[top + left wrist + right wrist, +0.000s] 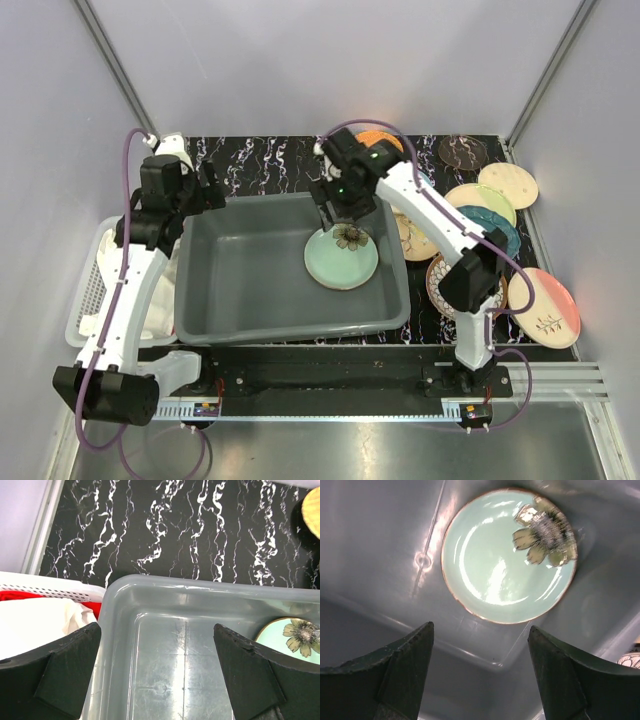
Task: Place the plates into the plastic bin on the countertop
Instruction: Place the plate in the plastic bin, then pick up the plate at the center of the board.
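My right fingers (405,670) wide, empty, above mint flower plate (505,565) lying in grey bin (240,285); left fingers (60,670) wide too.

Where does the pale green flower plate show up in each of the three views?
Top external: the flower plate lies inside the grey bin, in its right half.
Left wrist: flower plate partly seen at the right edge, lower half.
Right wrist: flower plate whole, top centre.
Shared landmark: the grey bin around it.
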Robot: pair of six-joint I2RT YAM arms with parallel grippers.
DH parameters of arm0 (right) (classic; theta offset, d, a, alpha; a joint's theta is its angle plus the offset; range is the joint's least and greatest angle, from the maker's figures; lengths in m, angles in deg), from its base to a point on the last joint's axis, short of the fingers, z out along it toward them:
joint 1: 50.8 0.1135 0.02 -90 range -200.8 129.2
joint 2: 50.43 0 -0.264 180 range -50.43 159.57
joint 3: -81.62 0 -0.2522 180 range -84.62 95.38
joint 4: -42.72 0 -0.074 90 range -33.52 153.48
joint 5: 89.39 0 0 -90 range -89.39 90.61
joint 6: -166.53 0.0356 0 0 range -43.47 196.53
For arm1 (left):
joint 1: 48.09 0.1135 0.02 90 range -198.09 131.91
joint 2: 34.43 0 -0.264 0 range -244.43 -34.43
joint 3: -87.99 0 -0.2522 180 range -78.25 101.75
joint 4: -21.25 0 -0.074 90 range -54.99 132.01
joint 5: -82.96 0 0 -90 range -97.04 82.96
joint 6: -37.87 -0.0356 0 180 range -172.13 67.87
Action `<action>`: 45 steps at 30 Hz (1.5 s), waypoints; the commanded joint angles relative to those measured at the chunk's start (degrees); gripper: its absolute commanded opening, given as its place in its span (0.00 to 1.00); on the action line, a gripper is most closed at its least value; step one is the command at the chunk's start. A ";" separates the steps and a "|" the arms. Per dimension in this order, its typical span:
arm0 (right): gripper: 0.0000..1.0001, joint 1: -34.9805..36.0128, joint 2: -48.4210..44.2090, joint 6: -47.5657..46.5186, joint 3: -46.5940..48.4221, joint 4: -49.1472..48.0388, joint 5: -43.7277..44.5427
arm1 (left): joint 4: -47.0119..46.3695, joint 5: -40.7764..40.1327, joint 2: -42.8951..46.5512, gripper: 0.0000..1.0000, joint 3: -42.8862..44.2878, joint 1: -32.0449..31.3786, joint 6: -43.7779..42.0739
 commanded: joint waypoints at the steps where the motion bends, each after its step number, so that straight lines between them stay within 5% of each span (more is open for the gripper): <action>1: 0.82 -3.69 -6.16 3.06 -1.24 -6.23 -8.39 | -1.95 -0.43 -1.16 0.99 3.11 0.33 0.56; 10: 0.83 -17.14 -13.54 13.60 -10.37 -15.98 -17.36 | -5.28 0.09 -3.62 0.99 2.76 0.33 0.03; 23: 0.82 -37.09 -29.37 36.11 -42.44 -37.78 -21.16 | -12.41 4.57 -11.00 0.99 5.83 0.42 -0.23; 34: 0.81 -38.59 -27.62 51.84 -58.71 -58.34 -16.50 | -13.46 6.95 -16.19 0.99 10.84 0.42 1.18; 45: 0.80 -38.68 -17.27 58.88 -59.87 -63.64 -6.66 | -11.44 8.53 -21.90 0.99 17.79 2.53 1.87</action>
